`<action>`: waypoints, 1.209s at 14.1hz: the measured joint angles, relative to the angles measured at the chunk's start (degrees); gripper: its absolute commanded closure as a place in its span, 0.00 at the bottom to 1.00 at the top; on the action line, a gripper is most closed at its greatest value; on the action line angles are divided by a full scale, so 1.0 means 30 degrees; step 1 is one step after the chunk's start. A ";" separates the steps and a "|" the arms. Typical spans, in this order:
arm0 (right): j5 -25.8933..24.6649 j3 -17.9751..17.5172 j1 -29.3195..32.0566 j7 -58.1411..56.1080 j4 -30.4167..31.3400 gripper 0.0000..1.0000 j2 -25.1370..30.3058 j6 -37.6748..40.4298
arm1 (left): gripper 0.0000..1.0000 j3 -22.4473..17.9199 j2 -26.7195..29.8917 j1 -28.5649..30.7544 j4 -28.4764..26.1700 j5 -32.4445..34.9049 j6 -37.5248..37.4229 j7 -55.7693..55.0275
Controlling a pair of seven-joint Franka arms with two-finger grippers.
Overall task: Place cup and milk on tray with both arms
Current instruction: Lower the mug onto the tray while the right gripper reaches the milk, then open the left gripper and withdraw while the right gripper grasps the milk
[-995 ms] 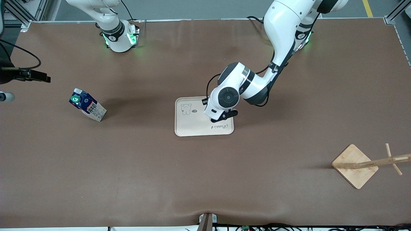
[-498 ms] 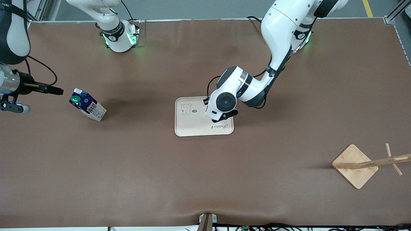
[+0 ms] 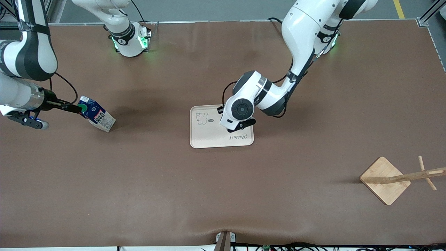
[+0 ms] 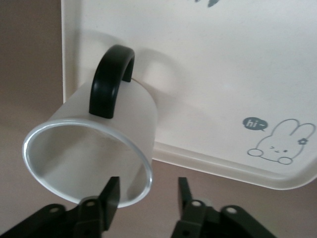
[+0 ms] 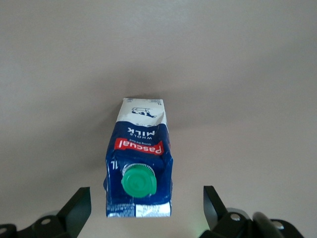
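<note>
The white cup with its black handle stands on the cream tray near one edge. My left gripper is just above it and open: one finger is over the cup's mouth, the other outside its wall. In the front view the left gripper is over the tray and its wrist hides the cup. The dark blue milk stands on the table toward the right arm's end. My right gripper is open at its green cap. In the right wrist view the milk sits between the spread fingers of the right gripper.
A wooden stand with a square base and a leaning peg stands toward the left arm's end, nearer to the front camera than the tray. The brown table mat covers the whole table.
My right arm has swung in from the table's end until its gripper reached the milk's cap. My left gripper has shifted slightly over the tray. The milk has not moved.
</note>
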State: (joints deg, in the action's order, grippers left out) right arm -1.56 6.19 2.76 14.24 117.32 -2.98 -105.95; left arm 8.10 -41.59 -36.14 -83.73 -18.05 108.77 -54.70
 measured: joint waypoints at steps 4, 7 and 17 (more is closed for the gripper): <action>0.0009 -0.0042 -0.0001 0.1220 0.0992 0.00 0.0001 -0.0838 | 0.00 -0.0916 0.0738 0.0136 0.1636 0.0218 -0.2228 -0.0001; 0.0021 -0.0091 -0.0006 0.1626 0.1604 0.00 0.0003 -0.1439 | 0.00 -0.2484 0.2943 0.0432 0.2317 0.1763 -0.4412 0.0000; 0.0022 -0.0210 -0.0268 0.1798 0.3372 0.00 0.0002 -0.3890 | 0.00 -0.4885 0.7590 0.3545 0.2300 0.7125 -0.6294 0.2683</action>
State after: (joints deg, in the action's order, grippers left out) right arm -1.49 5.56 1.96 19.63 127.43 -2.97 -117.62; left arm -6.56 -18.82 -25.50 -76.83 3.33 89.89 -46.66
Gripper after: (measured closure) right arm 0.000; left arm 0.000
